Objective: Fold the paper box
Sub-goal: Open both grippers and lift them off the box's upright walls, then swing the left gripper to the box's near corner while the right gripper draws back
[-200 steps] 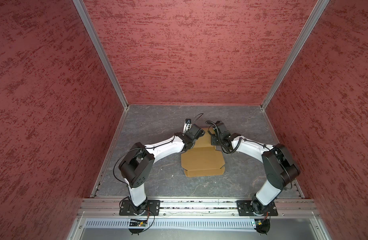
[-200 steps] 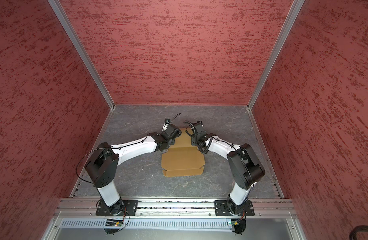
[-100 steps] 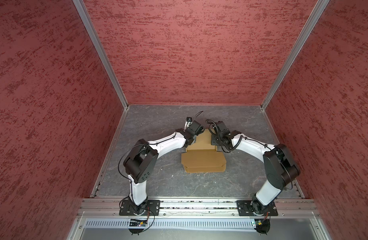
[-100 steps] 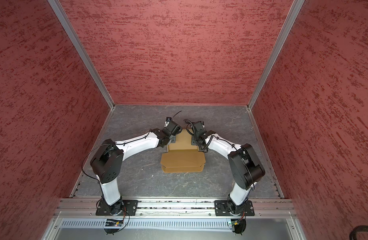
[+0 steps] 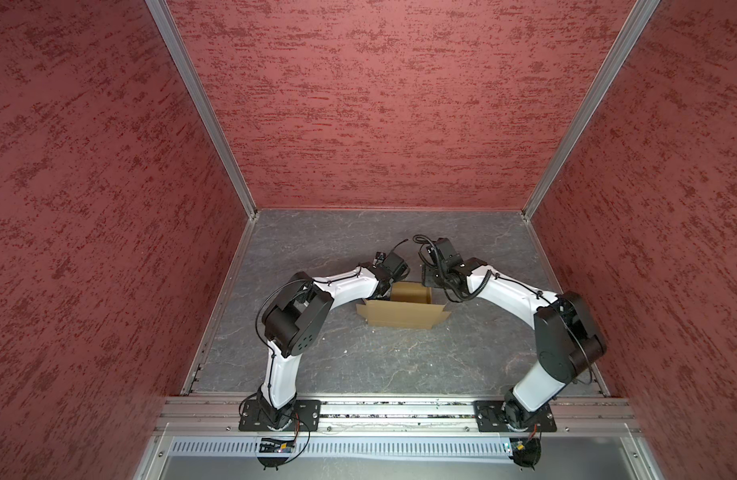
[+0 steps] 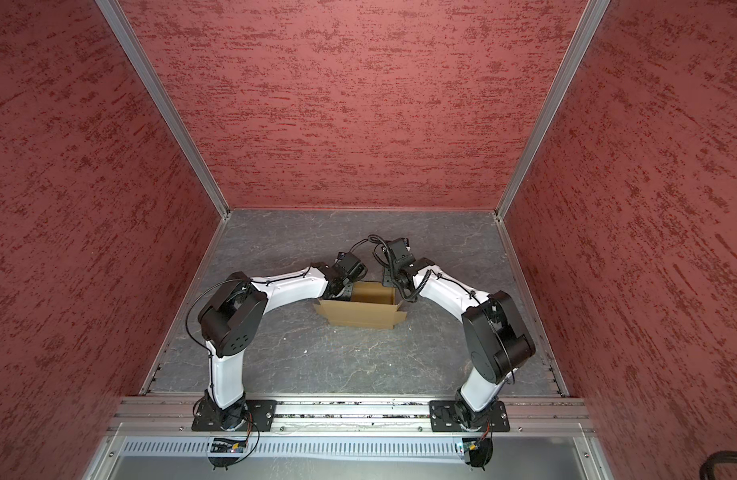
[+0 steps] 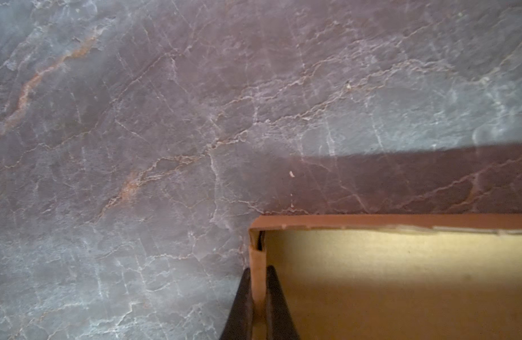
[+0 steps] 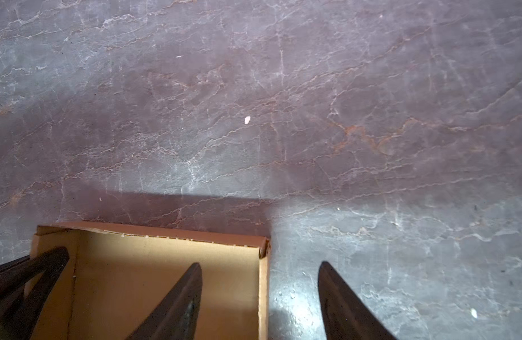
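Your paper box (image 5: 404, 313) sits near the middle of the table (image 5: 358, 361). Its open tray faces 12 o'clock, and a wide panel with splayed corner tabs faces 6 o'clock. Your left gripper (image 7: 258, 268) is clenched on the tray's side wall at 9 o'clock, with one finger on each face of the cardboard. Your right gripper (image 8: 260, 265) is released at the 3 o'clock wall. One finger hangs over the tray's inside and the other over bare table, and neither touches the wall between them.
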Controlling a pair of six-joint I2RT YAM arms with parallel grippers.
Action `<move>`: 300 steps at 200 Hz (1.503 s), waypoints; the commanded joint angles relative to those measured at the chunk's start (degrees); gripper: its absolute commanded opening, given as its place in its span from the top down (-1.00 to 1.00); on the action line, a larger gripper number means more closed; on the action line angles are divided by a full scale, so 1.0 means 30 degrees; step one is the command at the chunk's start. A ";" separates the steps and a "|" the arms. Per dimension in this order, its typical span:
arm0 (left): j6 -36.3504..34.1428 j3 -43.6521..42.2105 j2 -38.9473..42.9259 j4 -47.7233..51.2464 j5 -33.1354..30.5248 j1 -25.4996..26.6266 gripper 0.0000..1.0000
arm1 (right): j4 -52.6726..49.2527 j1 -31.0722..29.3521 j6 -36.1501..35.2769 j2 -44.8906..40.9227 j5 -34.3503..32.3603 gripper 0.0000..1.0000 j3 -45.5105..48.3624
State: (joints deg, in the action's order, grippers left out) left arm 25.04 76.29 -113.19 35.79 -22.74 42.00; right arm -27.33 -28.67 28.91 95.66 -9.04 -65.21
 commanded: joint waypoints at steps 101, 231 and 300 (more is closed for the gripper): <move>-0.0640 0.0164 0.2474 0.0237 0.2217 -0.1711 -0.09 | 0.0580 0.0909 -0.0144 -0.0938 0.0648 -0.31 -0.0069; -0.1148 0.3000 0.7649 0.3436 0.0745 -0.3696 -0.20 | 0.3777 0.3299 -0.3410 -0.2178 0.5034 -0.19 0.0645; 0.3234 0.2604 1.3116 0.8357 -0.1326 -0.0019 0.07 | 0.4367 0.4348 -0.4371 -0.1976 0.9818 0.31 0.1063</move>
State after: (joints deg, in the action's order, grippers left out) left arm 27.31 85.17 -77.84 51.70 -21.91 35.40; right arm -16.38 -15.55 17.89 90.19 13.47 -63.18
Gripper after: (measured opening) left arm 0.474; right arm 0.355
